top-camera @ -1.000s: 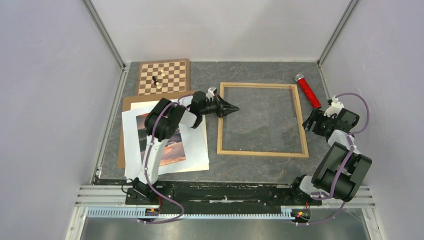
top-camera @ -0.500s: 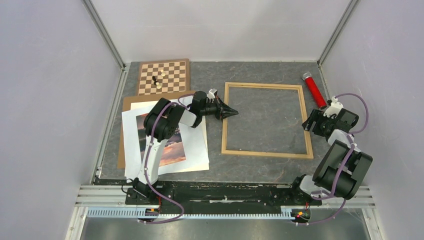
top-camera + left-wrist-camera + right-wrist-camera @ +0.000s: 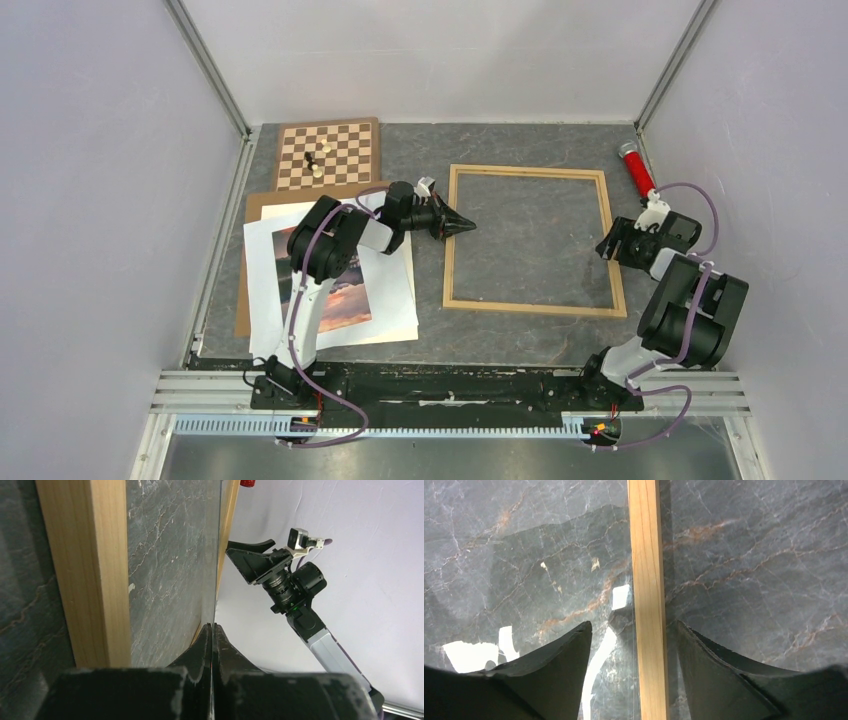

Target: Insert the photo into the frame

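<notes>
— Under my left arm's elbow, on the table's (image 3: 520, 140) left side, I see the photo (image 3: 345, 300), face up on white sheets (image 3: 390, 290) over a brown board (image 3: 243, 300). It is not in the frame (image 3: 528, 307) yet.

— And the frame?

— Flat on the table, just right of that stack and not touching it.

— Grippers?

— My left gripper (image 3: 462, 227) is pinched together on nothing, with its tip at the frame's left rail. I cannot tell whether it presses the wood. My right gripper (image 3: 606, 247) straddles the right rail, fingers apart, with a gap on each side.

— So what's the step?

— Settling the frame in place, I judge. I'd centre the rail between the right fingers and close gently and squarely. Then I'd slide it rather than lift, so it doesn't skew.

— Where's the photo from the grippers?

— Near-left of the left gripper, beneath that same arm. It's well apart from the right gripper, with the whole frame lying between them.
</notes>
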